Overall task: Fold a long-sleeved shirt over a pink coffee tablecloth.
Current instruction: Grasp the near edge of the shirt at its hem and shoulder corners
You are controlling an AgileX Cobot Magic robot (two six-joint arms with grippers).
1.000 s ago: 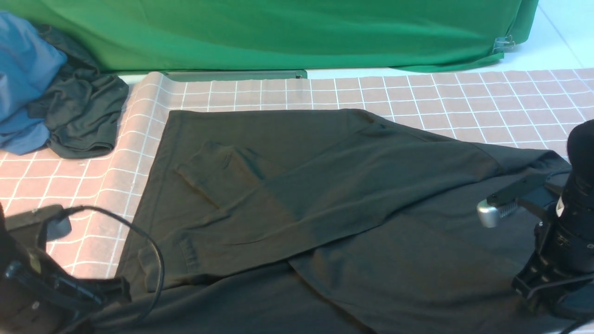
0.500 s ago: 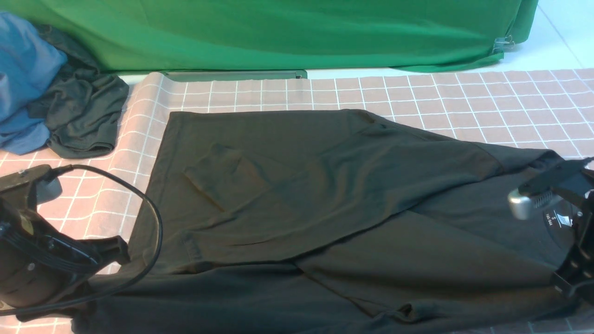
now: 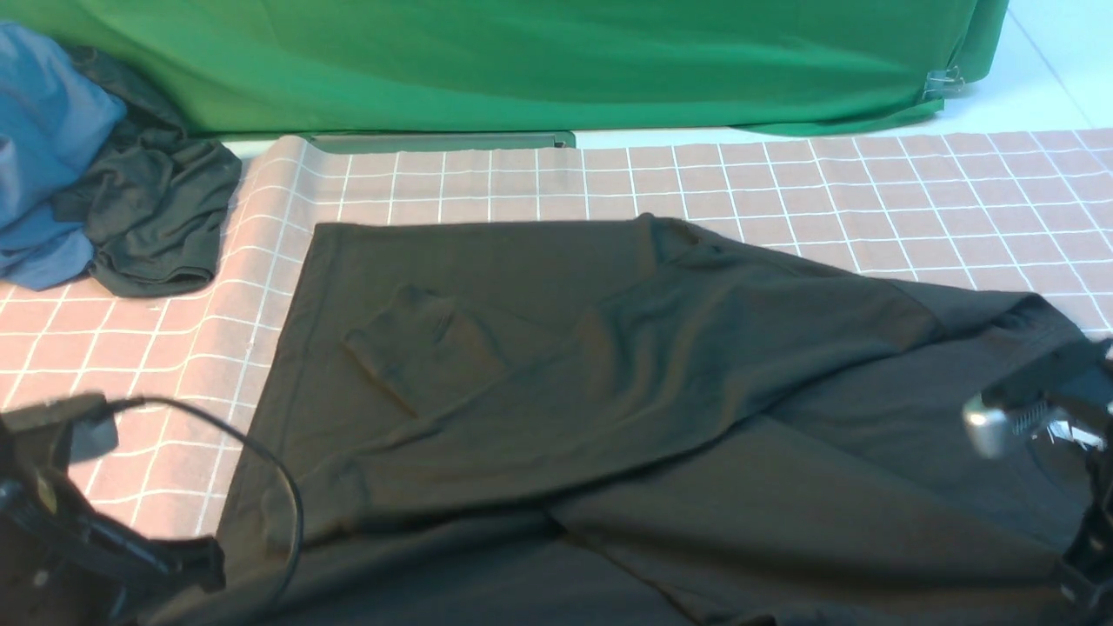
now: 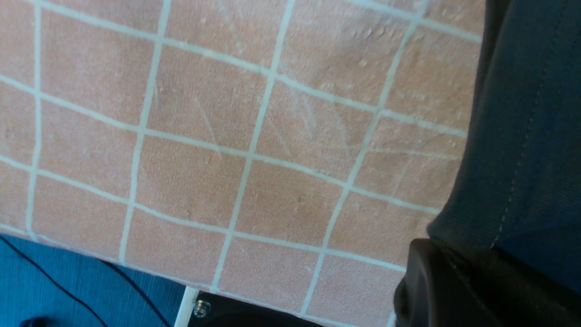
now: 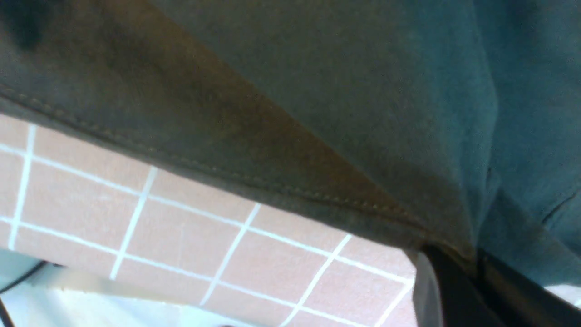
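The black long-sleeved shirt [image 3: 609, 382] lies spread on the pink coffee tablecloth [image 3: 913, 191], with both sleeves folded across its body. My left gripper [image 3: 204, 561] is low at the near left, shut on the shirt's hem. In the left wrist view its dark finger [image 4: 454, 290] pinches the stitched edge of the shirt [image 4: 526, 136] over the tablecloth [image 4: 204, 159]. At the far right my right gripper [image 3: 1065, 396] is shut on the shirt's edge. The right wrist view shows the shirt [image 5: 317, 91] stretched out from the right gripper [image 5: 472, 268] above the tablecloth [image 5: 181, 236].
A blue garment [image 3: 43, 156] and a smaller dark grey garment [image 3: 152, 217] are heaped at the far left. A green cloth [image 3: 522, 61] hangs along the back. A black cable [image 3: 278, 469] loops from the left arm over the shirt's left edge.
The shirt has slid a little toward me, its far edge lying lower on the cloth. The left gripper rose and came back down; the right gripper moved right and slightly up, both still holding.
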